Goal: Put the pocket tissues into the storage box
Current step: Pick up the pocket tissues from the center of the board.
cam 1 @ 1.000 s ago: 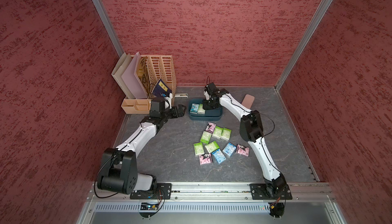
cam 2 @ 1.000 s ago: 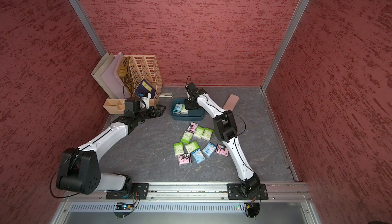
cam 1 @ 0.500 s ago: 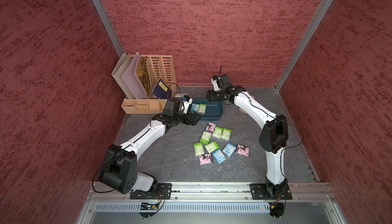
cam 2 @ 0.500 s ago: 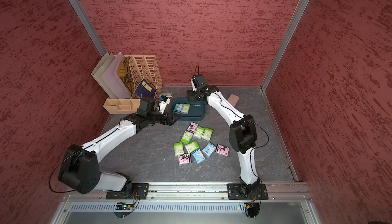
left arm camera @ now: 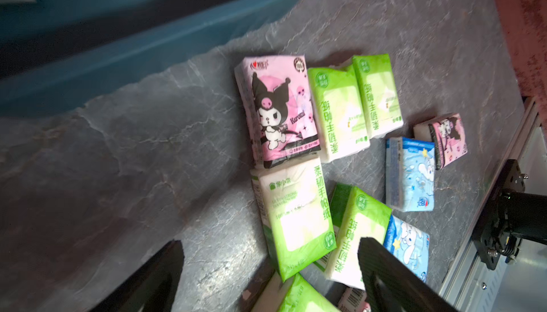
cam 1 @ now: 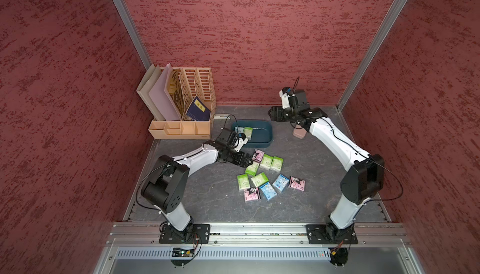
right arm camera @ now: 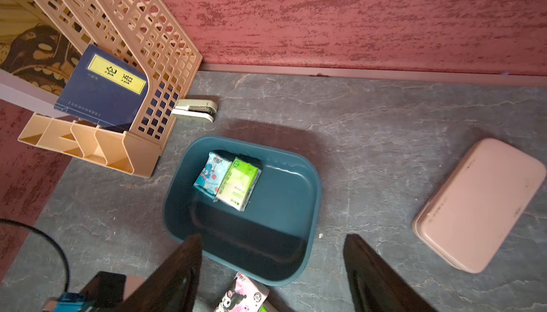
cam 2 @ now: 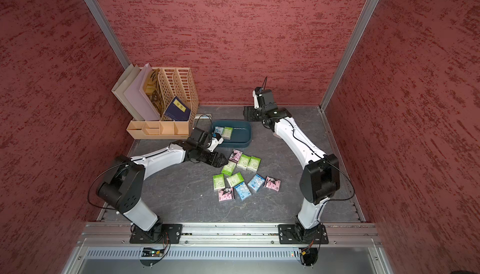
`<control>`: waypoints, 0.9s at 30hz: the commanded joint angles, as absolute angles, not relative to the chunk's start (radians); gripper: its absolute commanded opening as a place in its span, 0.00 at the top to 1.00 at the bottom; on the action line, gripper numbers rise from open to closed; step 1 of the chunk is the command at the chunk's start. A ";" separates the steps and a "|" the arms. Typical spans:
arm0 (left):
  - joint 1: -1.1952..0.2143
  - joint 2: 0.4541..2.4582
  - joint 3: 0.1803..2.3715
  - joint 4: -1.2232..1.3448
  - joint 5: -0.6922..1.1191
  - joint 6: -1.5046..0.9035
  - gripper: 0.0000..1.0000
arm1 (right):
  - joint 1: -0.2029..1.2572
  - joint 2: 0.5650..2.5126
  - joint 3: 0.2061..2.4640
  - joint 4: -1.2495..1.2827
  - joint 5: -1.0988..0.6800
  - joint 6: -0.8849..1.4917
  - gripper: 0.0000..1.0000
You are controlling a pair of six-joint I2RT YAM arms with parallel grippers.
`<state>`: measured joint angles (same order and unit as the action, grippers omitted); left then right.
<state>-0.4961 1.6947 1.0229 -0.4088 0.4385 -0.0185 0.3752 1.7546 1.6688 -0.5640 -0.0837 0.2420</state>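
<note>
**Clerk:** Loose stock, nearest first?

**Robot:** Pocket tissues (cam 1: 259,179) on the table: ten, in one cluster on the near side of the storage box. Green-and-white, five. Pink with a black cartoon figure, three. Light blue, two.

**Clerk:** Your left gripper?

**Robot:** My left gripper (cam 1: 248,161) is at the cluster's left edge, just beside the farthest pink packet (cam 1: 258,155). My jaws there stand apart with nothing gripped.

**Clerk:** The storage box?

**Robot:** Storage box (cam 1: 259,144): one, dark teal, just beyond the cluster. Contents: two packets lying side by side toward its left end, one light blue packet (right arm camera: 211,174) and one green packet (right arm camera: 239,186).

**Clerk:** Right gripper?

**Robot:** My right gripper (cam 1: 272,113) hangs above the table past the box's far right corner. Jaws apart, empty.

**Clerk:** Remainder?

**Robot:** Pink case (right arm camera: 479,204), one, right of the box. Stapler (right arm camera: 195,109), one, far left of the box. File organizer (cam 1: 181,127), one, in the far left corner, holding one blue book (cam 1: 198,109).
</note>
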 commanded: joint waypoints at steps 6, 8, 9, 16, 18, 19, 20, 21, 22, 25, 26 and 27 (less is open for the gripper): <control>-0.515 1.770 1.090 -0.458 0.473 0.032 0.11 | 0.350 1.714 1.626 -0.531 -0.131 0.265 0.22; -0.514 1.775 1.089 -0.458 0.477 0.033 0.12 | 0.346 1.720 1.629 -0.540 -0.136 0.267 0.22; -0.515 1.782 1.091 -0.459 0.477 0.034 0.13 | 0.344 1.724 1.631 -0.541 -0.143 0.268 0.23; -0.517 1.829 1.111 -0.483 0.515 0.033 0.22 | 0.337 1.727 1.635 -0.550 -0.149 0.270 0.24; -0.517 1.832 1.117 -0.490 0.531 0.035 0.25 | 0.336 1.730 1.641 -0.560 -0.152 0.268 0.24; -0.517 1.834 1.122 -0.494 0.535 0.037 0.26 | 0.333 1.730 1.646 -0.565 -0.152 0.265 0.25; -0.517 1.837 1.126 -0.500 0.537 0.037 0.28 | 0.332 1.731 1.646 -0.569 -0.152 0.260 0.25; -0.517 1.840 1.130 -0.506 0.538 0.040 0.32 | 0.333 1.731 1.646 -0.571 -0.150 0.262 0.25; -0.517 1.846 1.136 -0.514 0.540 0.041 0.39 | 0.332 1.729 1.646 -0.572 -0.150 0.261 0.26; -0.517 1.857 1.144 -0.524 0.544 0.040 0.45 | 0.331 1.726 1.640 -0.572 -0.154 0.262 0.27; -0.518 1.859 1.145 -0.526 0.550 0.041 0.45 | 0.331 1.726 1.639 -0.572 -0.156 0.260 0.27; -0.518 1.861 1.146 -0.527 0.554 0.041 0.46 | 0.331 1.725 1.639 -0.574 -0.156 0.261 0.28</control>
